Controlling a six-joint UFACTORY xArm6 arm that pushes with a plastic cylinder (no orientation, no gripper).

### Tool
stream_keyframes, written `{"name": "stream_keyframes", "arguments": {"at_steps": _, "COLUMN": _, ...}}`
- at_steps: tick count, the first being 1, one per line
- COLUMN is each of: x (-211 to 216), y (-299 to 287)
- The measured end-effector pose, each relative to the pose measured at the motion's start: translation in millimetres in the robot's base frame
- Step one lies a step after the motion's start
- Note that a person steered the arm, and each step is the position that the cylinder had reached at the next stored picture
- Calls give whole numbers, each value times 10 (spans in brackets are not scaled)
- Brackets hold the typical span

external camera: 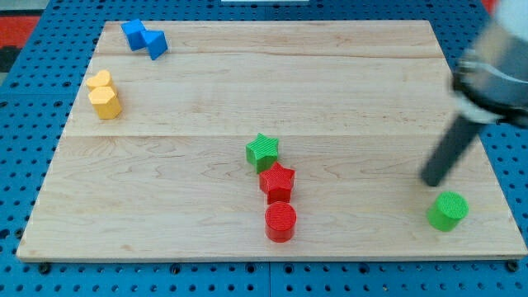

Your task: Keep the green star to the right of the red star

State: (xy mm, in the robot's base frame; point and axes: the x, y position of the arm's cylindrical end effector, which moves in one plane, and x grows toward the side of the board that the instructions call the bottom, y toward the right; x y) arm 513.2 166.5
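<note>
The green star (262, 151) sits near the board's middle bottom, touching the red star (278, 181) just below and slightly right of it. So the green star lies a little up and left of the red star. My tip (431, 181) is far to the view's right of both stars, just above the green cylinder (448, 211). The rod slants up to the right and looks blurred.
A red cylinder (280, 222) stands right below the red star. A blue block (144, 38) lies at the top left. Yellow blocks (105, 94) sit at the left. The wooden board (247, 82) rests on a blue pegboard.
</note>
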Motion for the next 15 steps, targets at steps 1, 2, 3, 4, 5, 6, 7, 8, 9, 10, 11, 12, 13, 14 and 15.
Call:
{"name": "stream_keyframes", "arguments": {"at_steps": 1, "x": -620, "y": -1310}}
{"name": "stream_keyframes", "arguments": {"at_steps": 2, "x": -793, "y": -2017}}
{"name": "stream_keyframes", "arguments": {"at_steps": 3, "x": -363, "y": -2272}}
{"name": "stream_keyframes", "arguments": {"at_steps": 4, "x": -243, "y": -1588}}
{"name": "stream_keyframes", "arguments": {"at_steps": 5, "x": -694, "y": -1466}}
{"name": "stream_keyframes", "arguments": {"at_steps": 6, "x": -1078, "y": -1580}}
{"name": "stream_keyframes", "arguments": {"at_steps": 7, "x": -783, "y": -748}}
{"name": "stream_keyframes", "arguments": {"at_steps": 8, "x": -686, "y": -760}}
{"name": "stream_keyframes", "arguments": {"at_steps": 9, "x": -868, "y": -1595}}
{"name": "stream_keyframes", "arguments": {"at_steps": 10, "x": -391, "y": -918}}
{"name": "stream_keyframes", "arguments": {"at_steps": 11, "x": -173, "y": 31}}
{"name": "stream_keyframes", "arguments": {"at_steps": 12, "x": -104, "y": 74}}
{"name": "stream_keyframes", "arguments": {"at_steps": 13, "x": -137, "y": -635}}
{"name": "stream_keyframes", "arguments": {"at_steps": 14, "x": 250, "y": -611}}
{"name": "stream_keyframes", "arguments": {"at_steps": 15, "x": 945, "y": -433}}
